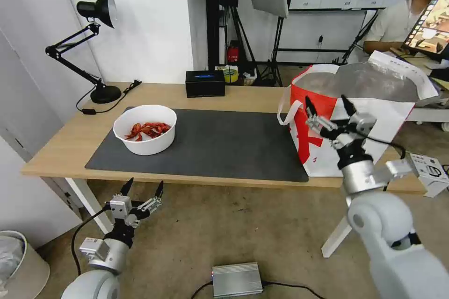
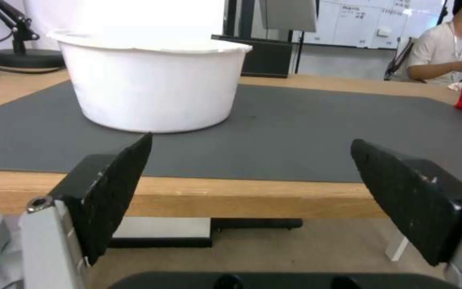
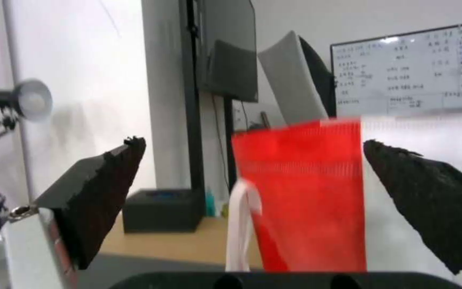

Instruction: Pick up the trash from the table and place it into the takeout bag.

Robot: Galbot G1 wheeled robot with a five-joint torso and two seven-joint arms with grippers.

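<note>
A white round bowl (image 1: 145, 129) is seen on the left part of the dark grey mat (image 1: 224, 142), and red crayfish shells (image 1: 148, 130) are held in it, heaped low on its floor. In the left wrist view the bowl (image 2: 153, 86) is shown from the side, standing upright on the mat (image 2: 306, 132), with its contents hidden by the wall. The mat is laid along the middle of the light-wood table (image 1: 61, 142).

At the right end of the table the takeout bag (image 1: 374, 117) is stood upright, partly on the mat's corner, its mouth open and its silver foil lining exposed; what lies inside cannot be made out. A white strap handle (image 1: 286, 107) is hung down its red side.

The right gripper (image 1: 328, 105) is held raised in front of the bag's red panel, its fingers spread and nothing between them; in the right wrist view the bag's red corner (image 3: 306, 192) is framed between the two pads. The left gripper (image 1: 143, 189) is held low, before the table's near edge and below the bowl, also spread wide and empty.

A black tissue box (image 1: 205, 83) is set at the table's far edge, and a black desk lamp (image 1: 96, 46) at the far left corner.
</note>
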